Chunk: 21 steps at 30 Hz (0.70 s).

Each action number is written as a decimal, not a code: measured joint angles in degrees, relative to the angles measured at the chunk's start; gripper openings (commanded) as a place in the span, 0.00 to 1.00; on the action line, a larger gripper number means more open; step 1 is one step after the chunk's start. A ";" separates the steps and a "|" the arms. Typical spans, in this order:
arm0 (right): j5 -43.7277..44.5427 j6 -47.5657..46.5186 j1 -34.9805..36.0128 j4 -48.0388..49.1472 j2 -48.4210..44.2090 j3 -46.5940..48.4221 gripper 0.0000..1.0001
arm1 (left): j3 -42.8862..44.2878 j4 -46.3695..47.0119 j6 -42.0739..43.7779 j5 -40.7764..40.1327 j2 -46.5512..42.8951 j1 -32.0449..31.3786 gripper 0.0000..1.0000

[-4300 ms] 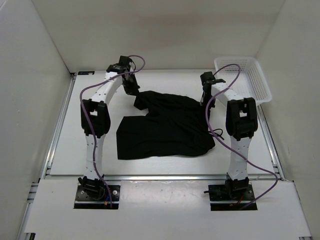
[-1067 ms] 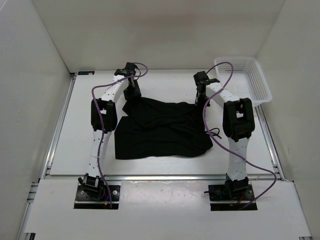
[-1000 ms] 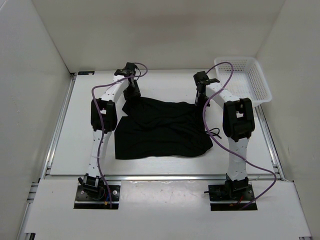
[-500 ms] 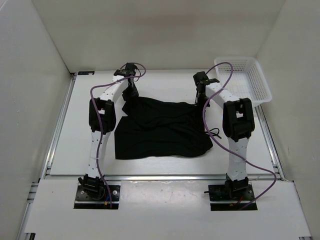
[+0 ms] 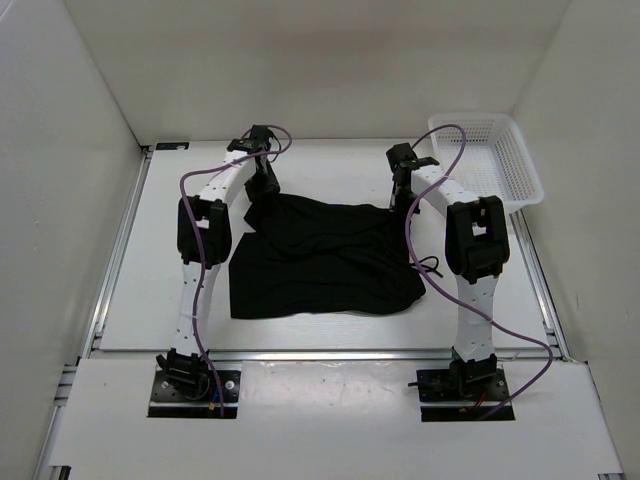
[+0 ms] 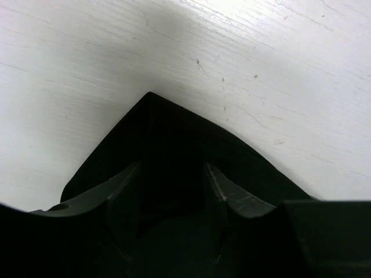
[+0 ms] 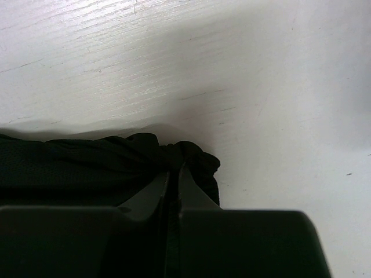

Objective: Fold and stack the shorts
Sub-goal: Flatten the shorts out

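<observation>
Black fabric shorts lie spread on the white worktop, long axis left to right, far corners at both arms: right gripper jaws pinch bunched cloth, left gripper jaws stand apart astride its corner.

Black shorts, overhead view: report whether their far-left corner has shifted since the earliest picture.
Yes. The far-left corner of the black fabric shorts has shifted left, away from the white plastic mesh basket.
</observation>
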 measured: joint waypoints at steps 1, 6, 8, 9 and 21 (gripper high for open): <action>0.00 0.00 0.00 0.00 0.00 0.00 0.00 | 0.00 0.02 -0.04 0.11 0.09 0.00 0.53; 0.00 0.00 0.00 -0.02 0.00 0.00 0.00 | 0.04 0.11 -0.17 0.37 1.49 0.00 0.41; 0.04 0.00 0.00 -0.04 0.00 0.00 0.00 | 0.28 0.07 -0.04 0.52 1.55 0.02 0.32; 0.02 0.00 0.00 -0.02 0.00 0.00 0.00 | 0.46 0.02 0.02 0.55 1.68 0.02 0.27; 1.27 -0.20 0.00 -1.05 -1.77 0.00 0.00 | 2.36 -2.25 0.92 -1.01 1.27 0.44 0.10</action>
